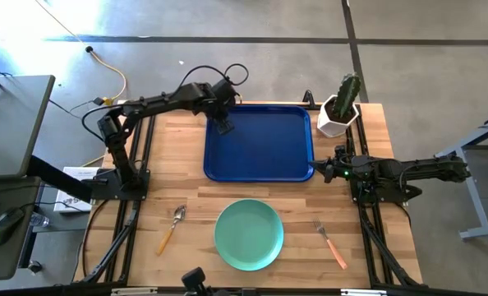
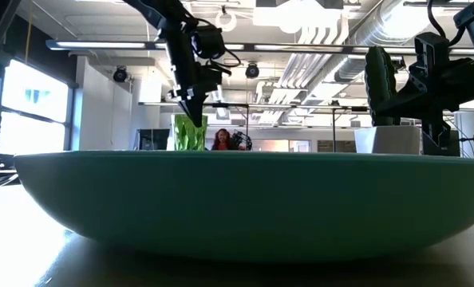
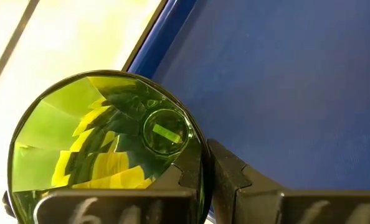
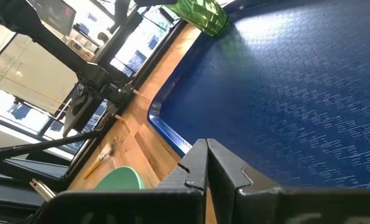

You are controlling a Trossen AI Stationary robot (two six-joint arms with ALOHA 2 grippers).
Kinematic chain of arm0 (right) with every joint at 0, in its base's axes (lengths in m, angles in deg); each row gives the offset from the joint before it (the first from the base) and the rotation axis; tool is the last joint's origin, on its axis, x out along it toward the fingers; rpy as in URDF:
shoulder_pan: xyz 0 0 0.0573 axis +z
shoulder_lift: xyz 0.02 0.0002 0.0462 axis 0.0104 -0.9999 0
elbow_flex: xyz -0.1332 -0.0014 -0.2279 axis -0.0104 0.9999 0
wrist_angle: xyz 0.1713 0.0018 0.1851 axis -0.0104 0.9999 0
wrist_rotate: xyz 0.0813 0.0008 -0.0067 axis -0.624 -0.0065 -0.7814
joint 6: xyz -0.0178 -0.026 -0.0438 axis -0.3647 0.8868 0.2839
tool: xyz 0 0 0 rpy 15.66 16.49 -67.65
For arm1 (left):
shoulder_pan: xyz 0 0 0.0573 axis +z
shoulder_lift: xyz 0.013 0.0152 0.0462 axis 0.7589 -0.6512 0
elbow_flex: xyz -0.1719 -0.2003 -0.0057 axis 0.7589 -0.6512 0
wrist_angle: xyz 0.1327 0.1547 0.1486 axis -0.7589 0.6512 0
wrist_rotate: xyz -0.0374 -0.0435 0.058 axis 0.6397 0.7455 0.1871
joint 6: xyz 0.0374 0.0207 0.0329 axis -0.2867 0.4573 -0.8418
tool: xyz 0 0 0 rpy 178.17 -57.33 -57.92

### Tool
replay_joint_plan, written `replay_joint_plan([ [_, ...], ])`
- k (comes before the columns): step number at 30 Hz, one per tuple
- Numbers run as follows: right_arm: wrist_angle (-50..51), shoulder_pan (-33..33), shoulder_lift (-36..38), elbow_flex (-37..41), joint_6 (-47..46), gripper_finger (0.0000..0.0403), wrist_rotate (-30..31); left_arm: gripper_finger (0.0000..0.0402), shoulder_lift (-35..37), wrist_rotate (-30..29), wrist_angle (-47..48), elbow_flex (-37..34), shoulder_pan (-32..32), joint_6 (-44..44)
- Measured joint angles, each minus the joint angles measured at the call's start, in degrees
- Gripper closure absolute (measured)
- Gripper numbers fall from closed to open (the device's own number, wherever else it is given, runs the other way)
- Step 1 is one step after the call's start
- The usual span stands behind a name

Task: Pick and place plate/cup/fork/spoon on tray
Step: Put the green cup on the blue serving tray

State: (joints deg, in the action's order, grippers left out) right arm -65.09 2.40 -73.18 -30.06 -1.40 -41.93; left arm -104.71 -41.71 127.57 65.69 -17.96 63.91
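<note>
My left gripper [image 1: 223,125] is shut on the translucent green cup [image 3: 104,143] at the far left corner of the dark-blue tray [image 1: 269,152]. The cup [image 4: 200,15] stands upright there. The mint-green plate [image 1: 249,234] lies on the wood near the front edge. The spoon [image 1: 172,228] lies flat to its left and the fork [image 1: 329,242] flat to its right. My right gripper [image 1: 330,169] waits shut by the tray's near right corner. My left gripper pinches the cup's wall at the rim [image 3: 200,163], one finger inside the cup and one finger [image 3: 232,177] outside. The fingers come from above, slanting down. The cup hangs upright under them; whether its base touches the tray, I cannot tell.
A white pot with a green cactus [image 1: 340,111] stands at the far right corner of the table, just beyond the tray. Bare wood lies between the tray and the plate. A person shows far off in the room behind the table.
</note>
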Motion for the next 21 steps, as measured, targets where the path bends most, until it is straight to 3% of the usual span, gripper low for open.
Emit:
replay_joint_plan([
  [12, 0.0, 0.0, 0.0, 0.0, 0.0, 0.0402, 0.0, 0.0394, 0.0, 2.6, -0.1, 0.0, 1.0, 0.8],
  [21, 0.0, 0.0, 0.0, 0.0, 0.0, 0.0402, 0.0, 0.0358, -0.1, 3.3, 0.2, 0.0, 0.8, 0.9],
])
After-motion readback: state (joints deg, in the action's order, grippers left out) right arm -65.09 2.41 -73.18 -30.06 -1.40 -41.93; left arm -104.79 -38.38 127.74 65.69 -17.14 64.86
